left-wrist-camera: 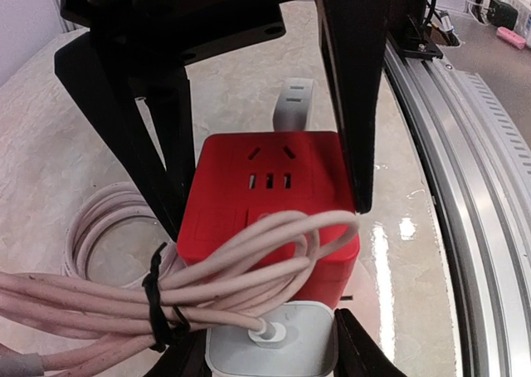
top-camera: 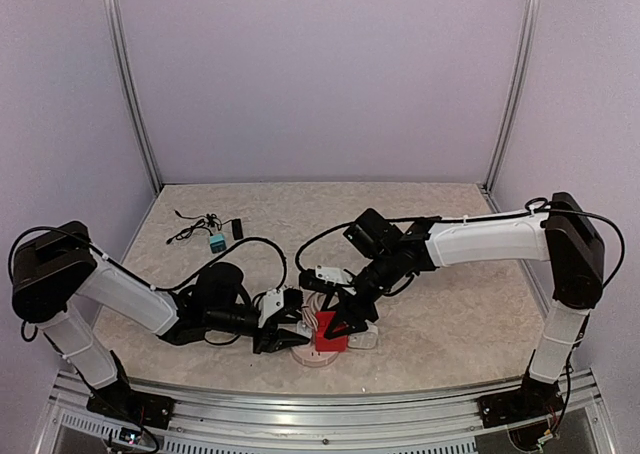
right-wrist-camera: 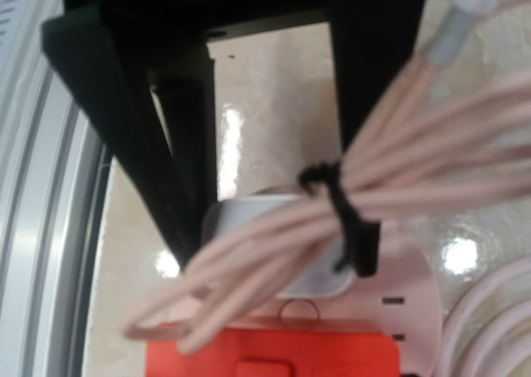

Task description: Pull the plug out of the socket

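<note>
The red socket (top-camera: 332, 336) (left-wrist-camera: 265, 186) (right-wrist-camera: 274, 356) stands near the table's front edge. My right gripper (top-camera: 338, 324) (left-wrist-camera: 270, 215) comes down on it from above, with a black finger against each side. A white plug (top-camera: 306, 320) (left-wrist-camera: 307, 344) (right-wrist-camera: 249, 213) sits at the socket's left face, and a tied bundle of pink cable (left-wrist-camera: 99, 286) runs from its back. My left gripper (top-camera: 296, 326) (left-wrist-camera: 272, 352) (right-wrist-camera: 274, 257) is shut on the plug, one finger on each flank. I cannot tell whether the plug's pins are inside the socket.
A second white adapter (top-camera: 366, 336) (left-wrist-camera: 292, 103) lies just beyond the socket. A pale round base (top-camera: 312, 360) (right-wrist-camera: 406, 294) sits under it. The aluminium rail (top-camera: 320, 414) (left-wrist-camera: 465, 186) runs along the near edge. A blue block with black wires (top-camera: 217, 242) lies at the back left.
</note>
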Robot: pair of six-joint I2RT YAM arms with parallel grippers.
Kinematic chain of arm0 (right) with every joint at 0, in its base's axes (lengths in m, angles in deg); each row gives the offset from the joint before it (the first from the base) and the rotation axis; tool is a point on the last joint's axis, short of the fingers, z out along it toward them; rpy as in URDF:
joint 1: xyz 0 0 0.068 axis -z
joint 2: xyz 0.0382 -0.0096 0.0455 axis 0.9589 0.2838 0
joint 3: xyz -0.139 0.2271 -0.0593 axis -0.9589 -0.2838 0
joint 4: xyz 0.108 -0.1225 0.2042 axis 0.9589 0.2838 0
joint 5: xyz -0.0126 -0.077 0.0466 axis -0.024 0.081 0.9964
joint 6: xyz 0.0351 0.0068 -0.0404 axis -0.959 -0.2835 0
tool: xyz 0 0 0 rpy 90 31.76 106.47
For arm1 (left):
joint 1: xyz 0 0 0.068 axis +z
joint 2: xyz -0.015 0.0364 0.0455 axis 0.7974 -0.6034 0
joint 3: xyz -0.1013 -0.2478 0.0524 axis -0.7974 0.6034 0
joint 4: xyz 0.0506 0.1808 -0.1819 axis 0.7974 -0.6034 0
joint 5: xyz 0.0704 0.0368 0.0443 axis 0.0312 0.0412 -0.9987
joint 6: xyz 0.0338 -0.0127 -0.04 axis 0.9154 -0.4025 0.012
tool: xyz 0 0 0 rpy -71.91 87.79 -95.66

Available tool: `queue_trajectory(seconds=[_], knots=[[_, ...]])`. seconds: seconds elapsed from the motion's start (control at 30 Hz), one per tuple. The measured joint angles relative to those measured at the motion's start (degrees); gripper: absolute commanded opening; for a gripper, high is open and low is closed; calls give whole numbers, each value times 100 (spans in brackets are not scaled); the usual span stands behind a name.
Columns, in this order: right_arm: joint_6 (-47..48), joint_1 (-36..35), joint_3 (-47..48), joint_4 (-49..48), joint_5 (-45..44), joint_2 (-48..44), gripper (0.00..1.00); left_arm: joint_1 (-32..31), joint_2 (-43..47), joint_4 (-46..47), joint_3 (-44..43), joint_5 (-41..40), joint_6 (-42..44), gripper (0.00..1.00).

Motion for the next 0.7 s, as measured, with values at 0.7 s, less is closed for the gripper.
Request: queue_trajectory(seconds=[0.7], knots=[[-2, -33, 76, 17, 17, 46, 8, 28, 282, -442, -57, 11, 33, 15]])
